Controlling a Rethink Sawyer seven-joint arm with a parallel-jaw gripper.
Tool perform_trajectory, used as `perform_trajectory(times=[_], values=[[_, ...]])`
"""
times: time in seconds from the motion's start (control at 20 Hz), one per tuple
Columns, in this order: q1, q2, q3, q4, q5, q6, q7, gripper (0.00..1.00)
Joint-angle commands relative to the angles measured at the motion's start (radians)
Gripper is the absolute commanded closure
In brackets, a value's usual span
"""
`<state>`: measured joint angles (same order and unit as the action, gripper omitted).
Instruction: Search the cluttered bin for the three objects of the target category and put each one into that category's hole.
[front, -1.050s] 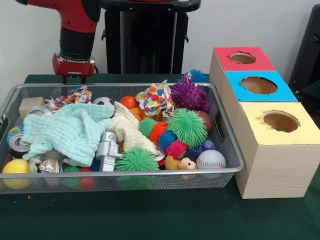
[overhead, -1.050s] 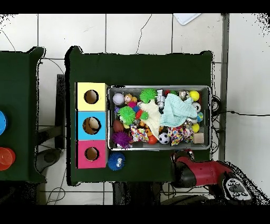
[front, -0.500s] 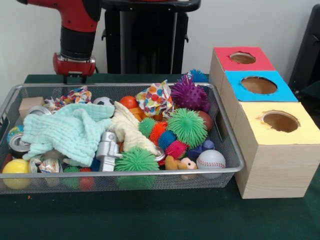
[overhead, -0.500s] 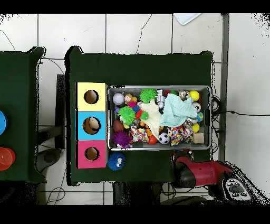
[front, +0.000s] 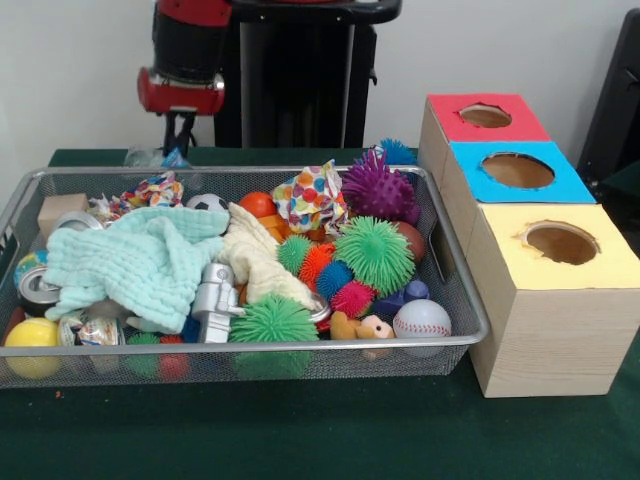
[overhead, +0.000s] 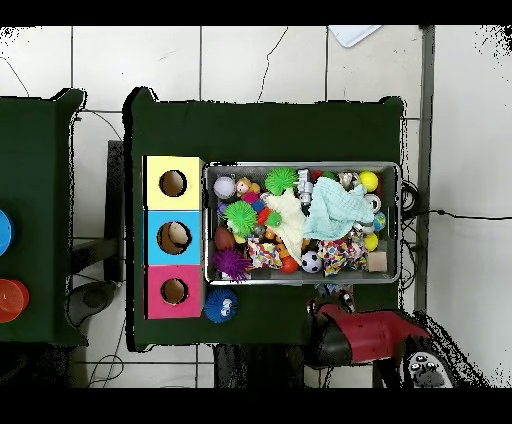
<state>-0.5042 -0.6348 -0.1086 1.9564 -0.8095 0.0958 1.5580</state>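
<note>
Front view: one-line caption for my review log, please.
Sawyer gripper hangs behind a wire bin crammed with toys and cloths, beside three boxes with holes.

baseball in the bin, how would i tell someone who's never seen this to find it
Start at the wire bin, at its front corner nearest the yellow-topped box. The baseball lies there against the mesh, the only smooth white ball with red stitching among spiky rubber toys.

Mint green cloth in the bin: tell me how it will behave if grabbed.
The mint green cloth lies crumpled, draped over other items, so it is probably floppy and light. Lifted, it would likely sag and may drag neighbours such as the silver robot toy.
</note>
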Motion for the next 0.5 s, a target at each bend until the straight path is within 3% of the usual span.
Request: perform_trajectory(times=[0.05,0.5], values=[[0.059,-0.19,0.064,0.152,0.091,0.182,0.058,1.0],[0.084,-0.239,0.062,0.197,0.126,0.211,0.075,1.0]])
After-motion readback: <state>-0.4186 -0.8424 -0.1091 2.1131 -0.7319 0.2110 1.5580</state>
